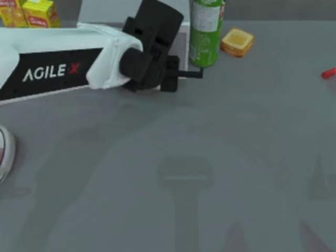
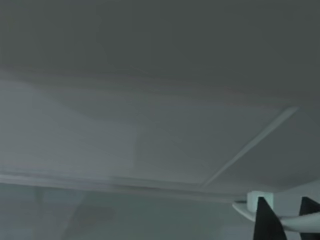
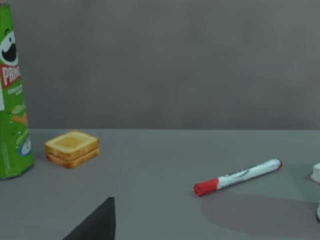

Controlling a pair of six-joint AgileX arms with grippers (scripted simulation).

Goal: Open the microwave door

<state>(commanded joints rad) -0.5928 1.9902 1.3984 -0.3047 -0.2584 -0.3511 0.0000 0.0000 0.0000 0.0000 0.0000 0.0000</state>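
though the left arm covers most of it, the microwave shows as a white edge at the far side of the surface, left of centre in the top view and just left of a green can. the microwave door fills the left wrist view as a pale framed panel with a greyish window, seen from very close.

judging from its look, the door is a rigid, light, hinged panel: it should swing rather than flex, and its smooth face offers nothing to pinch. the best hold is probably the vertical handle edge, hooked or pinched, then drawn along the hinge's arc, not straight back. pulled too hard, the small oven itself may slide, and the tall can right beside it looks easy to tip.

the left claw sits at the oven's front, near the can's base; its dark fingertips stand apart in the wrist view with a white edge around them, so it reads as open, not yet clamped. which edge that is i cannot tell.

further out, a toast sandwich lies right of the can, a red-capped marker near the right edge, yellow boxes far left. of the right claw only a dark tip shows; whether it is open or closed i cannot tell.
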